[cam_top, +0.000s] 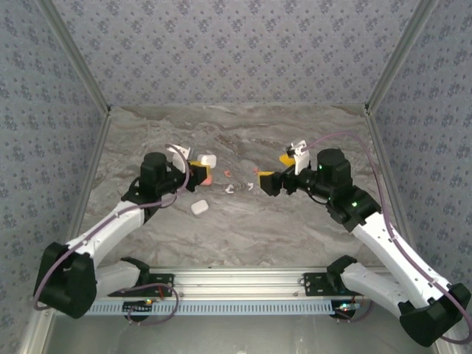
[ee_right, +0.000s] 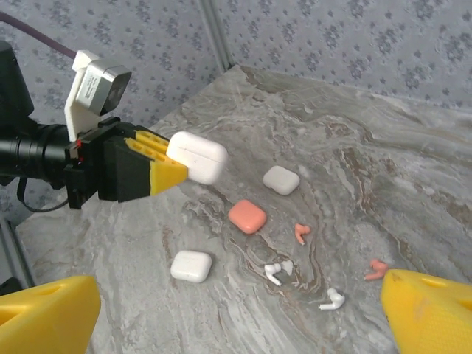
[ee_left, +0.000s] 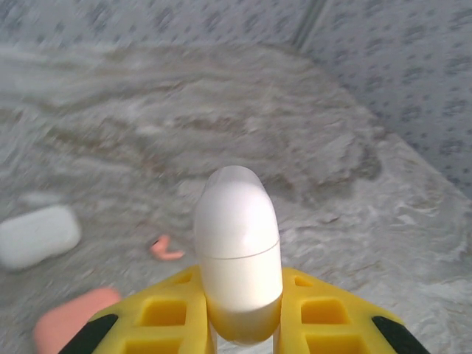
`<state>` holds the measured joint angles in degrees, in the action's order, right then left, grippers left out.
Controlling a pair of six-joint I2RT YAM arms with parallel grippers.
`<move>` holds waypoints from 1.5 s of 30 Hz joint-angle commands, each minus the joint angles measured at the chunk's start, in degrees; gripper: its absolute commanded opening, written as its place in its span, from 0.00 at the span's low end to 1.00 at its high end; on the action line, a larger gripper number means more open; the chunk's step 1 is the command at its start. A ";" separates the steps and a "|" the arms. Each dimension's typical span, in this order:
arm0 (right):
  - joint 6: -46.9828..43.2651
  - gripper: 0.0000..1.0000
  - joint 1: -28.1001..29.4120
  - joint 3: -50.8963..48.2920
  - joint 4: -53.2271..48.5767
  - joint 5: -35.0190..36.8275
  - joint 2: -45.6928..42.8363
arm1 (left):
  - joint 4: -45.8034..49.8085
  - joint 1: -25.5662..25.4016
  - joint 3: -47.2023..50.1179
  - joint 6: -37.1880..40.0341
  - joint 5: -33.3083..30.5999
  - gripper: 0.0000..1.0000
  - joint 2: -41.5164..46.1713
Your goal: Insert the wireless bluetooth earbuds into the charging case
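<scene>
- Clasping the closed white charging case aloft, the left gripper points it toward mid-table.
- The earbuds lie scattered between the arms.
- The right gripper, jaws wide and empty, hovers nearer them.

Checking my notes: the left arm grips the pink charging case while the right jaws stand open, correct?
No: the left jaws grip a white charging case; the pink case lies on the table, per the right wrist view. The right jaws are open.
</scene>
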<state>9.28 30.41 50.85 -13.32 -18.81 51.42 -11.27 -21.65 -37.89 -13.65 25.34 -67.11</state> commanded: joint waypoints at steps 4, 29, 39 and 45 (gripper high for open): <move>7.06 1.00 -0.86 -2.62 4.94 -0.98 0.44 | 12.31 9.49 -9.51 -0.56 4.55 0.00 -10.01; 6.25 1.00 -0.02 -3.49 4.28 -0.93 1.16 | 20.99 20.40 -32.48 -0.94 13.79 0.20 -46.50; 1.71 1.00 1.51 -2.03 1.25 -0.60 3.42 | 28.17 20.58 -37.63 -0.90 11.31 0.41 -50.44; -7.73 1.00 3.88 -0.58 -1.57 1.03 7.14 | 33.33 21.15 -39.35 1.69 6.16 0.60 -48.25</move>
<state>8.62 33.23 47.92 -12.32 -18.57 57.06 18.13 -1.37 -76.07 -13.54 33.58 -116.71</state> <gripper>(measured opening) 0.998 0.587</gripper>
